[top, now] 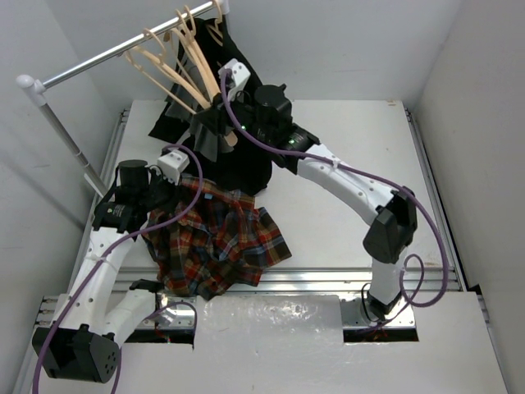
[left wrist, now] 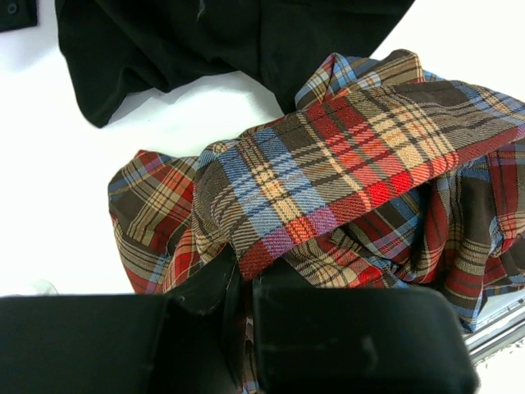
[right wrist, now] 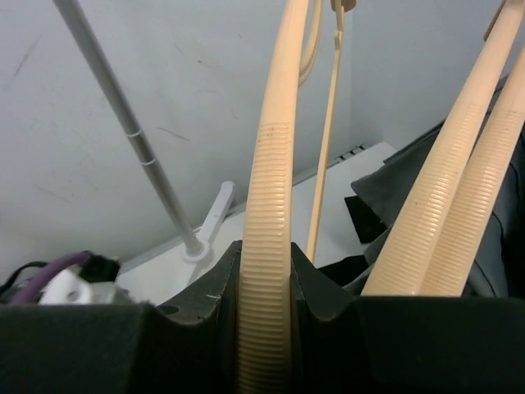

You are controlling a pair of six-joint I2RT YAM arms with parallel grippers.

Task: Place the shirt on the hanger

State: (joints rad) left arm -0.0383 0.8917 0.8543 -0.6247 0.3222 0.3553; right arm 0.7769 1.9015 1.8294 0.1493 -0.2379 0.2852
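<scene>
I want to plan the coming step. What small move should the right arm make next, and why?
Probably lift the hanger slightly, to unhook it from the rail. The right claw is shut on one ribbed arm of it, and it seems to hang there among the other hangers. The left claw already pinches the shirt.

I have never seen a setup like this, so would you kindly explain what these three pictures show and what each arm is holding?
The overhead picture shows two white robot arms bolted at the near edge of a white table. The other two pictures come from cameras on their wrists.

A plaid shirt lies crumpled on the table, beside a black garment. Pale hangers hang from a rail at the back.

The left end effector is shut on a fold of the shirt, as the left wrist picture shows. The right end effector has reached up to the rail and is shut on one arm of a hanger.
</scene>
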